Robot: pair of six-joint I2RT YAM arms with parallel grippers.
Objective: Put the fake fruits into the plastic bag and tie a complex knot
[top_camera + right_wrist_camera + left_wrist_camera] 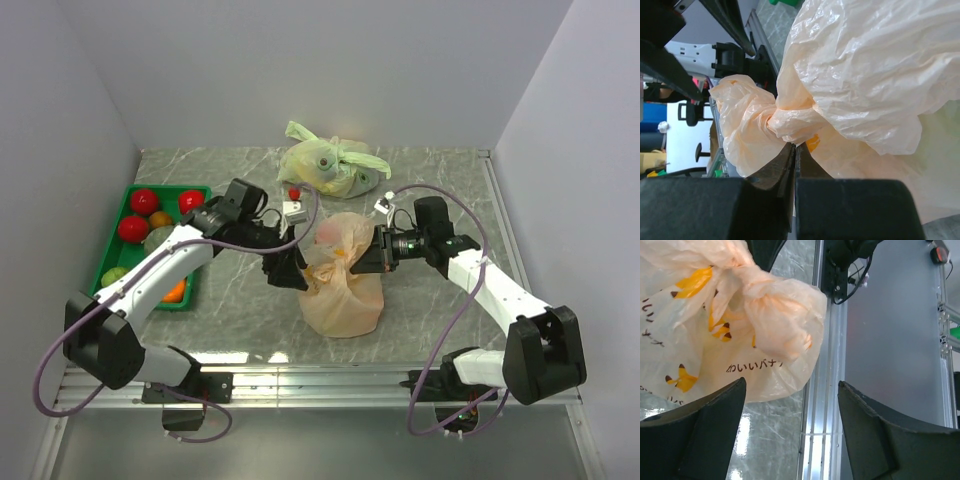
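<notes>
Bag [345,300]: peach, desk [240,310] centre, neck twisted.
Tray [168,188]: nine o'clock, holds red, orange, green fruits [133,228].
Left pincer [791,385]: released beside bag.
Right pincer [794,150]: clenched on bag's neck.

The left arm [150,280] and right arm [495,290] share white shells, black joints and bulky black shoulder blocks. A purple cable [42,375] loops loosely along each. The left end effector [792,384] and right end effector [794,148] are matte black, with thick wedge-shaped fingers [695,435].
</notes>
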